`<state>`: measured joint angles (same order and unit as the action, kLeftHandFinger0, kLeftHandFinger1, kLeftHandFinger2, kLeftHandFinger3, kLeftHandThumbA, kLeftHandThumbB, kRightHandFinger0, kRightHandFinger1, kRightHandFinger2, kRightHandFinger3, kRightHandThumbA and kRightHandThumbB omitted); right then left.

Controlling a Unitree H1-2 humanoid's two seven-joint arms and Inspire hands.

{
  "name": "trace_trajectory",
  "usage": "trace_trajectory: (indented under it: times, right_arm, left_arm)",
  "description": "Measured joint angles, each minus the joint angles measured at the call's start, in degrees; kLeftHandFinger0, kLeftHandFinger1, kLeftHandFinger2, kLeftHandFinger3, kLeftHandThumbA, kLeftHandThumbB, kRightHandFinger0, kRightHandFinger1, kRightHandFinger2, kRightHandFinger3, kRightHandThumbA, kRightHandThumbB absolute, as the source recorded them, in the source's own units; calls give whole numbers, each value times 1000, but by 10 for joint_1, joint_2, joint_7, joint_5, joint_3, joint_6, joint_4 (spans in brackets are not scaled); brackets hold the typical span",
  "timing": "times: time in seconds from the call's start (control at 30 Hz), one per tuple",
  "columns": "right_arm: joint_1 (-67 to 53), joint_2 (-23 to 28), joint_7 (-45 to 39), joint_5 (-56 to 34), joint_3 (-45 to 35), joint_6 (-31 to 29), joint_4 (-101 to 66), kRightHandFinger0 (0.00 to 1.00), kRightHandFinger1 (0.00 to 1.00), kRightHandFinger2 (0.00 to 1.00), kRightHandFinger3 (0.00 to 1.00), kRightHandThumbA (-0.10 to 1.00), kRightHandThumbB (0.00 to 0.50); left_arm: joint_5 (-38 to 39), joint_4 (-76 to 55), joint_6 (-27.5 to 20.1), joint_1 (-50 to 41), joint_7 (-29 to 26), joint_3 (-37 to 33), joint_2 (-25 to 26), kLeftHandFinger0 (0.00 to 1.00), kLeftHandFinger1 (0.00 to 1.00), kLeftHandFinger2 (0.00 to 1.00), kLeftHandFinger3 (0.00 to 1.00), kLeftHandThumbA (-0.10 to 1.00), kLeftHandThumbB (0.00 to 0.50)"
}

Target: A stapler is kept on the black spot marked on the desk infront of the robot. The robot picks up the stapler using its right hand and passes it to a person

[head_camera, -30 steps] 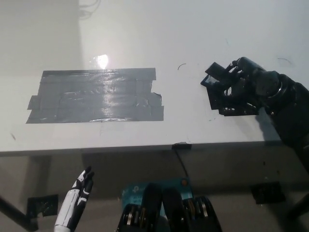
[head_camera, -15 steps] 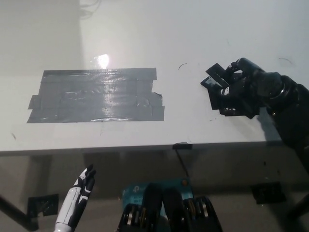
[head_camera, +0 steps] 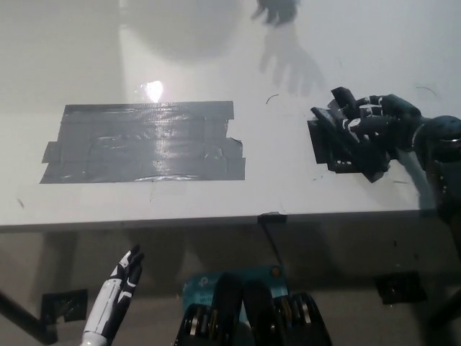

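Two robot hands in the head view. Black right hand [head_camera: 371,137] is over the right part of the white desk [head_camera: 216,58], arm entering from the right edge. Its fingers [head_camera: 360,115] are curled and clamped on a dark stapler [head_camera: 333,138]; the stapler sits under and to the picture-left of the palm, with its far end sticking out just beyond the fingertips. Stapler and hand are both black, so the exact edge between them is hard to trace. Whether the stapler touches the desk or is held just clear of it cannot be told from this angle. To the left of the right hand, well apart from it, lies a patch of overlapping grey tape strips, glossy, with a bright light reflection [head_camera: 153,91] on the desk just past its far edge. The stapler is on or just over the black spot, which lies under the right hand. Beyond the right hand, at the top edge of the picture, a person's hand [head_camera: 275,10] shows, dark and blurred, with its shadow [head_camera: 292,65] falling on the desk between it and the stapler. White left hand [head_camera: 122,277] rests low at the picture's lower left, below the desk's near edge, fingers straight and slightly spread, holding nothing.
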<state>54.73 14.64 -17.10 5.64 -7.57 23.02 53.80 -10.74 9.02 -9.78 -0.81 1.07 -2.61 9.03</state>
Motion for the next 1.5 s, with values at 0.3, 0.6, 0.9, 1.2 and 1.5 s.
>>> trace_trajectory:
  times: [0.3, 0.6, 0.9, 1.2, 1.5]
  right_arm:
    - [13, 5, -22, -89, -108, 21, 56, 0, 0, 0, 162, 857, 0]
    - [21, 1, -45, -175, -157, 30, 78, 0, 0, 0, 9, 916, 0]
    - [8, -13, -35, -257, -112, 36, -13, 0, 0, 0, 0, 916, 0]
    - [15, -19, 2, -333, -25, 41, -91, 0, 0, 0, 42, 711, 10]
    - [116, -45, 44, -339, 3, 42, -57, 0, 0, 261, 307, 605, 27]
  left_arm:
    - [0, 0, 4, 1, 0, 0, 0, 1000, 1000, 1000, 1000, 1000, 463]
    - [0, 0, 11, 3, 1, 0, 0, 1000, 1000, 1000, 1000, 1000, 458]
    - [0, 0, 16, 3, 0, 0, 0, 1000, 1000, 999, 1000, 1000, 452]
    - [0, 0, 19, 3, 1, -1, 0, 1000, 1000, 978, 1000, 1000, 438]
    - [-1, 0, 22, 11, 1, -5, 0, 1000, 987, 942, 1000, 1000, 418]
